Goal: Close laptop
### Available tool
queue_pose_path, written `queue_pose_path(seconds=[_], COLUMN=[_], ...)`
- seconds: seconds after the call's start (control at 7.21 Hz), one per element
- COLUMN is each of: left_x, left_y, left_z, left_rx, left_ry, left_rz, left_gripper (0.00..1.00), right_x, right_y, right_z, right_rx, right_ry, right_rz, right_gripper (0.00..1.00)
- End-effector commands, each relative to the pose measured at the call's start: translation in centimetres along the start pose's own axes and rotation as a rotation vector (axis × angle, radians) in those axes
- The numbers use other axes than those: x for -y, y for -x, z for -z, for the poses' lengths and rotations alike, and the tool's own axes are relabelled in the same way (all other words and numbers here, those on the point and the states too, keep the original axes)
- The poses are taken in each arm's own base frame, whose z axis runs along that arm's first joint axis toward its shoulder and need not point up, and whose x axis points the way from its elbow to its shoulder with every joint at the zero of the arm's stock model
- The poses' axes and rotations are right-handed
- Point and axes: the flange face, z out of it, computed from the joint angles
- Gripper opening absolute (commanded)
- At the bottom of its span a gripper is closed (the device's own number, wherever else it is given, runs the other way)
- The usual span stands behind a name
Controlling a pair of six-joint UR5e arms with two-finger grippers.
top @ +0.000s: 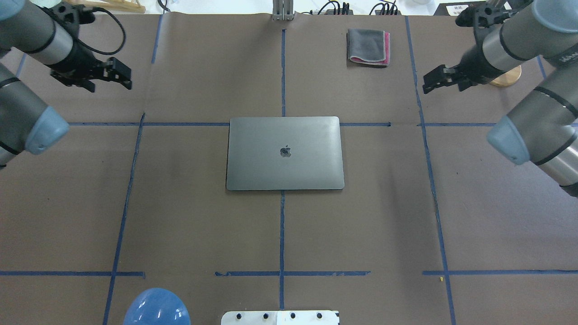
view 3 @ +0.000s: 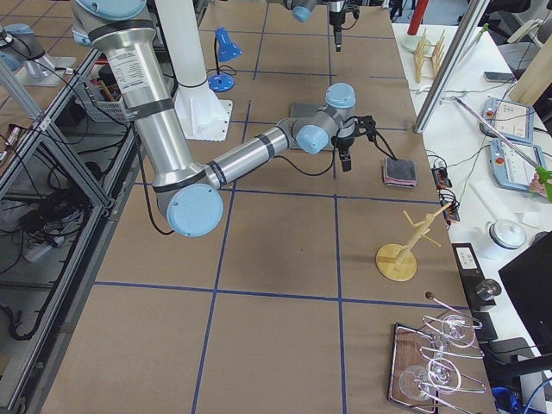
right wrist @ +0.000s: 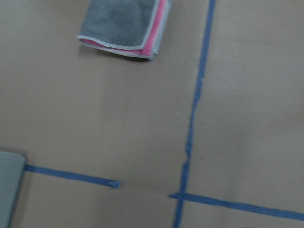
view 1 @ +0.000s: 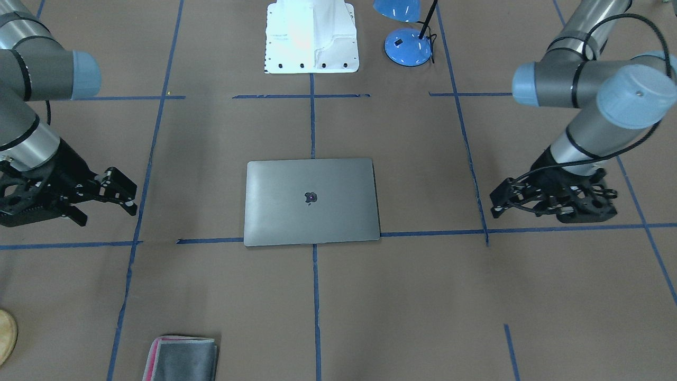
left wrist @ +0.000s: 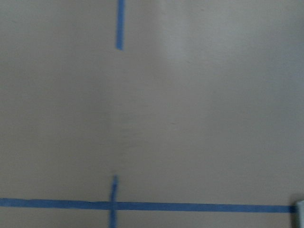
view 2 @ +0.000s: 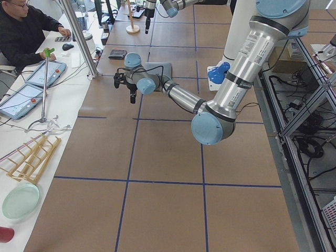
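The laptop [top: 285, 153] is lying flat on the middle of the table [top: 203, 216], straight ahead of the robot's base [view 1: 311, 37]. The lamp [view 1: 408, 46] is standing just beside the base, on the robot's left. The cloth [top: 368, 46] is lying beyond the laptop, near the far edge and toward the right. The stand [top: 508, 76] is sitting further right. The left gripper [top: 122, 74] is hanging over the table's far left, and the right gripper [top: 431, 83] over its far right, right of the cloth. Both are well apart from the laptop.
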Motion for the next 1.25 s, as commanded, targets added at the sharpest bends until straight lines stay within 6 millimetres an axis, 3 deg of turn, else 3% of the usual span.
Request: queue_pose_path(seconds=[0.0, 0.14, 0.28, 0.42, 0.55, 0.69, 0.83, 1.11], left_x=[-0.7, -0.9, -1.0, -1.5, -3.7, -5.7, -6.9, -8.7], left_y=[11.1, 17.7, 23.6, 27.4, 32.7, 35.2, 36.0, 37.2], left_z=[4.0, 6.2, 8.7, 10.1, 11.0, 10.1, 9.7, 9.0], left_rx=[0.145, 0.188, 0.212, 0.195, 0.191, 0.146, 0.098, 0.061], left_ry=[0.078, 0.106, 0.127, 0.161, 0.181, 0.212, 0.22, 0.236], left_rz=[-0.078, -0.13, -0.152, -0.164, -0.17, -0.167, -0.15, -0.117], left_gripper=[1.0, 1.0, 1.0, 1.0, 1.0, 1.0, 1.0, 1.0], right_x=[-5.5, -7.0, -10.9, -12.6, -14.3, -15.4, -17.7, -18.1], right_y=[-14.9, -20.7, -26.0, -29.8, -33.4, -35.2, -36.1, -35.9], right_z=[2.6, 4.5, 4.8, 7.2, 8.7, 9.2, 9.4, 9.8], right_rx=[-0.126, -0.12, -0.096, -0.081, -0.05, -0.013, -0.01, -0.014], right_ry=[0.1, 0.112, 0.145, 0.116, 0.101, 0.095, 0.098, 0.095], right_rz=[0.16, 0.152, 0.055, -0.024, -0.046, -0.039, -0.05, -0.081], right_gripper=[1.0, 1.0, 1.0, 1.0, 1.0, 1.0, 1.0, 1.0])
